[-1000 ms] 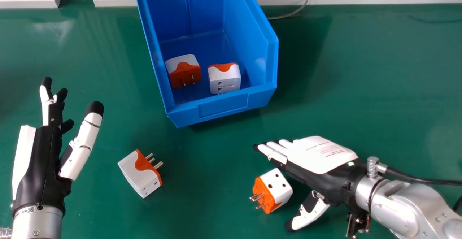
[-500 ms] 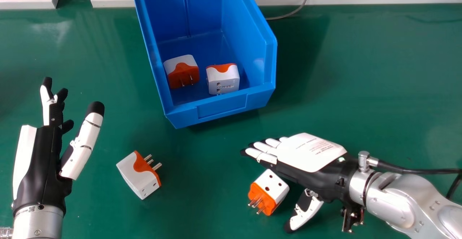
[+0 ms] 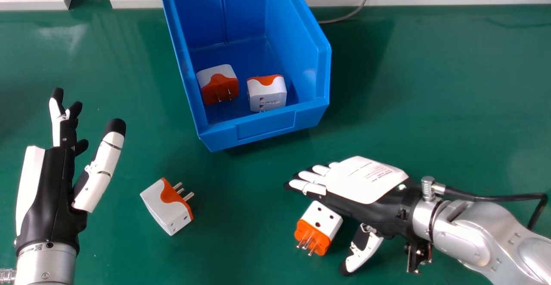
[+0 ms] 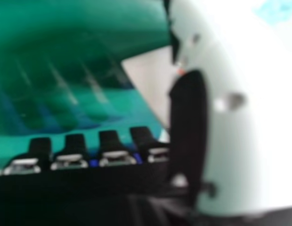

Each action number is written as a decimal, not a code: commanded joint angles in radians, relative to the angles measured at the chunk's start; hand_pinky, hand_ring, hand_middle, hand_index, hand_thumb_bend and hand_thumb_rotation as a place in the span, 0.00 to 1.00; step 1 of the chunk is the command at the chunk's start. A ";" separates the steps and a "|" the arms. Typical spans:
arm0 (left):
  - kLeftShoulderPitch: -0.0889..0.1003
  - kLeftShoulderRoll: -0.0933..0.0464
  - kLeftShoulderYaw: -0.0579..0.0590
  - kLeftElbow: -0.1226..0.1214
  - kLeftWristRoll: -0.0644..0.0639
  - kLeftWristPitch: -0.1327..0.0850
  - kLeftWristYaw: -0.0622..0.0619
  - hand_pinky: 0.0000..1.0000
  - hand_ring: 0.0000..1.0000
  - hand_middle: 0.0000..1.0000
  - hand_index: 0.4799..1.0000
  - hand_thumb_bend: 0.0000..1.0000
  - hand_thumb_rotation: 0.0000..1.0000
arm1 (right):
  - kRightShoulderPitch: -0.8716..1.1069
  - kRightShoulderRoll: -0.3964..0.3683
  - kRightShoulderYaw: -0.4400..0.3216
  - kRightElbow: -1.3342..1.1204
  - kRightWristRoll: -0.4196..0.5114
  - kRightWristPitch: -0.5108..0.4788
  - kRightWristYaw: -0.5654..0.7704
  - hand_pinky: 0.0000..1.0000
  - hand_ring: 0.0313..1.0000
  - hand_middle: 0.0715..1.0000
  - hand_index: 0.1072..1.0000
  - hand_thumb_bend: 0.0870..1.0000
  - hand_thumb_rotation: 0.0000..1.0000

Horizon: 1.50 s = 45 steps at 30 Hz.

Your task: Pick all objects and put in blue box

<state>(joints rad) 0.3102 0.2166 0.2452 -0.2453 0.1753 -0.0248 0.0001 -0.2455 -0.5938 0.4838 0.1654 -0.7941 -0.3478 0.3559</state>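
Plug adapter (image 3: 326,219) lies by the right robot hand (image 3: 366,181), between its straight fingers and its spread thumb.

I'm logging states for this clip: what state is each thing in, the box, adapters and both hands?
Blue box, upright, open at the top, two adapters inside
Left boxed adapter, prongs facing the robot
Right boxed adapter, orange side up
Left table adapter, loose, on its side
Right table adapter, ungrasped, beside the right hand
Left hand, open, empty
Right hand, open, empty
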 commanded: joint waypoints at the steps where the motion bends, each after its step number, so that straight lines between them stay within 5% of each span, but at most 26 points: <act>1: -0.002 0.006 0.006 -0.022 -0.009 -0.002 0.000 0.91 0.99 0.98 0.97 0.47 0.82 | 0.000 -0.019 -0.025 -0.039 -0.011 0.009 -0.018 0.98 0.98 0.97 0.95 0.35 0.17; 8: -0.004 0.008 0.004 -0.024 -0.001 0.003 0.000 0.91 0.99 0.98 0.97 0.48 0.82 | -0.014 -0.030 -0.036 -0.068 -0.034 0.004 -0.037 0.97 0.97 0.96 0.93 0.37 0.18; 16: -0.009 0.015 0.008 -0.006 -0.005 -0.009 -0.002 0.91 0.99 0.98 0.96 0.49 0.82 | -0.039 -0.042 -0.045 -0.091 -0.052 0.002 -0.037 0.97 0.97 0.95 0.93 0.40 0.21; 25: -0.007 0.015 0.010 -0.018 -0.015 0.001 -0.010 0.91 0.99 0.98 0.96 0.49 0.82 | -0.048 -0.048 -0.054 -0.136 -0.050 -0.026 -0.048 0.97 0.98 0.95 0.93 0.42 0.28; 45: -0.007 0.016 0.012 -0.025 0.005 -0.003 -0.004 0.91 0.99 0.98 0.96 0.48 0.83 | -0.091 -0.076 -0.021 -0.092 -0.038 -0.199 0.042 0.97 0.97 0.95 0.92 0.43 0.27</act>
<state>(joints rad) 0.3082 0.2199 0.2495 -0.2473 0.1777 -0.0144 -0.0106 -0.3070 -0.6666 0.4654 0.0685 -0.8373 -0.5354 0.3985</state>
